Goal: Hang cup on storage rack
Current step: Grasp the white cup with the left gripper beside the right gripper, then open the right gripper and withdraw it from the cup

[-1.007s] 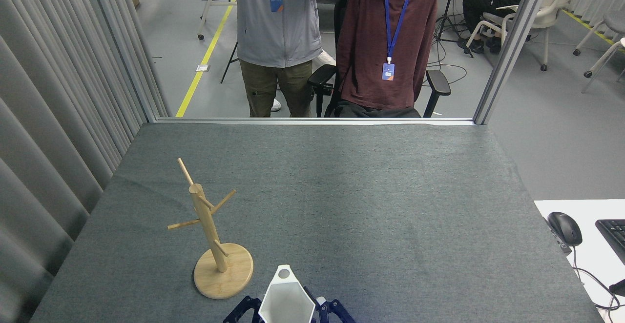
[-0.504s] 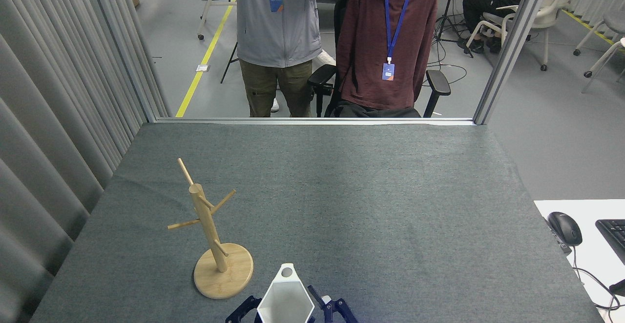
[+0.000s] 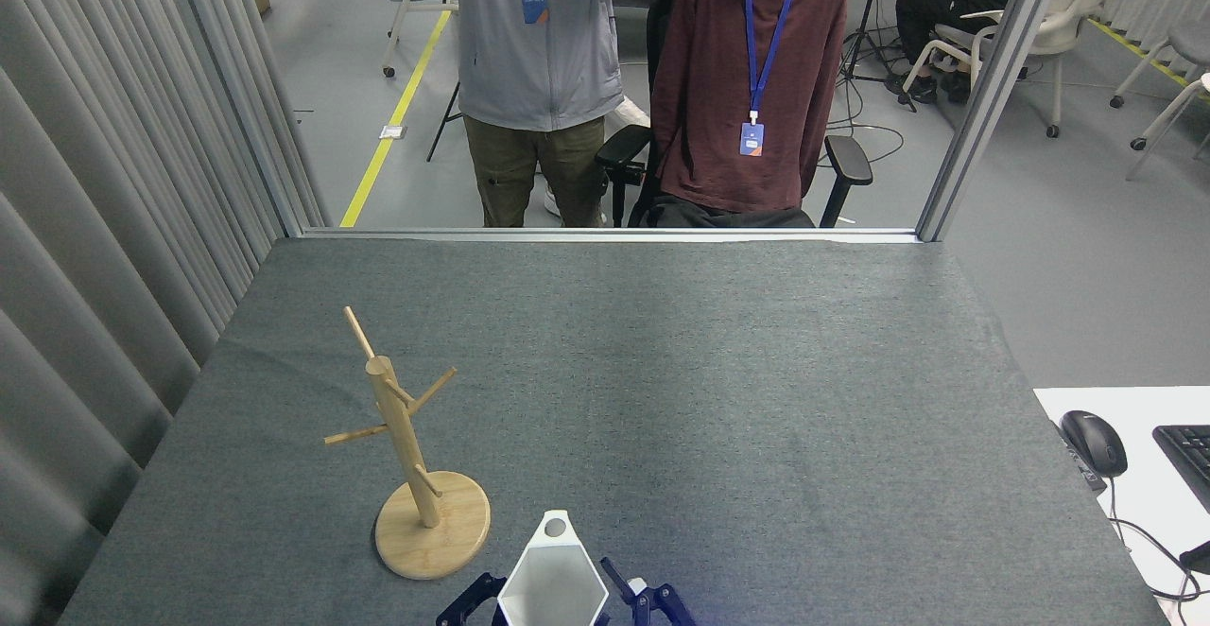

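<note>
The white hexagonal cup [image 3: 553, 583] is at the bottom edge of the head view, mouth up, its pierced rim tab pointing away from me. Dark blue fingers [image 3: 470, 604] of one gripper [image 3: 558, 607] flank it on both sides and stand open. The arm is below the frame; I take it as my right. The wooden storage rack [image 3: 406, 437] stands upright on its round base [image 3: 433, 536] just left of the cup, apart from it, pegs bare. My right gripper is in view at the cup.
Grey felt covers the table [image 3: 709, 399]. A curtain [image 3: 104, 257] lines the left side. Two people [image 3: 747, 87] are beyond the far edge. A mouse [image 3: 1094, 443] and keyboard [image 3: 1186, 451] lie on a white desk to the right.
The cup and the fingers around it have barely moved in the frame. The rack has not moved.
</note>
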Controlling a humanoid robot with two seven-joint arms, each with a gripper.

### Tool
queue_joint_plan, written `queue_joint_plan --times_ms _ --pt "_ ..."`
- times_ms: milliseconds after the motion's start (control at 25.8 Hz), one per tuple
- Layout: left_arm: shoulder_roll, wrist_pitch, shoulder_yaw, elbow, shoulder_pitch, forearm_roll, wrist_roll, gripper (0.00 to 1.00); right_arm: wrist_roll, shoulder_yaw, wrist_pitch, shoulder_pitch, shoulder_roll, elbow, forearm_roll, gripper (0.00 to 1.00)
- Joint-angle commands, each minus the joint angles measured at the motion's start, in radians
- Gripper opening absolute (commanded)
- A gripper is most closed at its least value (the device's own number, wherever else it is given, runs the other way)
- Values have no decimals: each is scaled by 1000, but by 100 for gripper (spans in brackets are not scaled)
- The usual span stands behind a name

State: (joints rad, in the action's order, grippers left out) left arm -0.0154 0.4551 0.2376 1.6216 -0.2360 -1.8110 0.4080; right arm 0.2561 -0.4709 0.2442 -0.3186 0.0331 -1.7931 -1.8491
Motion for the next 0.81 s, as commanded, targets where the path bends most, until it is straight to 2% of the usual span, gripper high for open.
queue_joint_plan --times_ms 0,271,349,504,620,697,775 --pt "0 0 0 0 1 -2 0 11 26 0 1 -13 10 -2 1 99" --pt "0 0 0 -2 6 -2 0 11 77 1 -2 -28 16 -3 2 99" --pt "0 0 0 -2 7 -2 0 12 132 3 -8 -28 17 -3 1 99" --pt "3 0 0 -2 7 -2 -2 12 324 1 -11 -28 16 -3 1 99" --pt "9 0 -1 -2 7 -2 0 12 382 1 -14 -27 13 -5 1 99" --pt "11 0 -1 0 6 -2 0 12 393 11 -52 -14 4 -5 2 99" --pt "11 0 -1 1 6 -2 0 12 391 41 -180 21 -19 -3 42 99"
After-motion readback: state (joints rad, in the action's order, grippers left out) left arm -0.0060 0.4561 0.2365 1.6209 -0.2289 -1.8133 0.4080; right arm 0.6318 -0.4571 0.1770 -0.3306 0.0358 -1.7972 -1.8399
